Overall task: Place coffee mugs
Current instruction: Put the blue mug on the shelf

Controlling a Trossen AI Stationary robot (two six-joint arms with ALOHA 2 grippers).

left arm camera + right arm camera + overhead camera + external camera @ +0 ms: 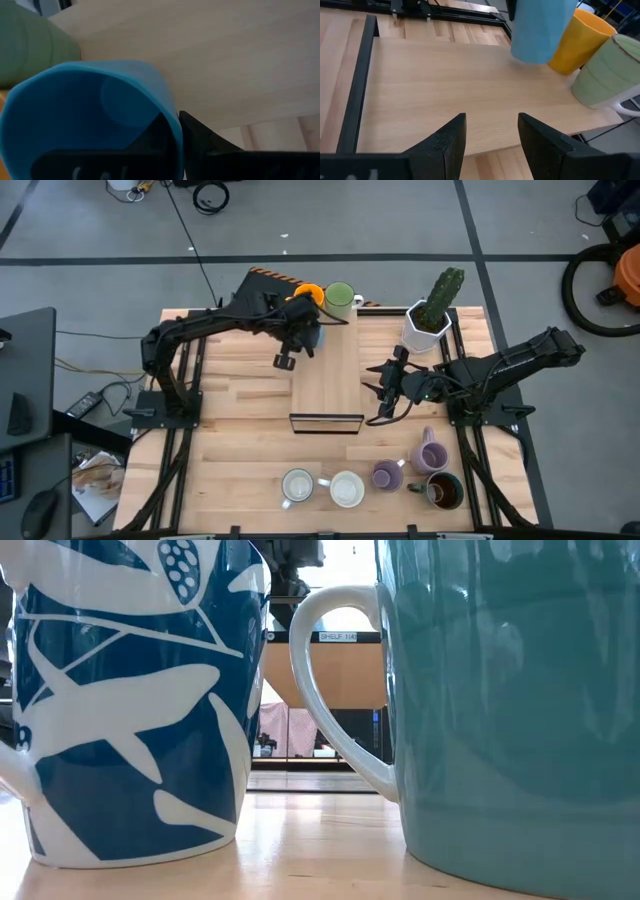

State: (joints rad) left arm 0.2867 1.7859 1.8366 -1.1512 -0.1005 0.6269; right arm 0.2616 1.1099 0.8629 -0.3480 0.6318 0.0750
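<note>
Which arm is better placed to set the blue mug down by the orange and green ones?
Left. The left gripper already grips the blue mug beside the orange mug; the right gripper is open and empty.

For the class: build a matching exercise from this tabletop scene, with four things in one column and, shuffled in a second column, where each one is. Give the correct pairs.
Things:
1. blue mug
2. green mug
3. cactus planter
4. two white-lined mugs

Places:
A. far right corner area of the table
B. near edge of the table, side by side
C. gripped at its rim by the left claw
D. far end of the raised wooden board, beside the orange mug

Pairs: 1-C, 2-D, 3-A, 4-B
</note>
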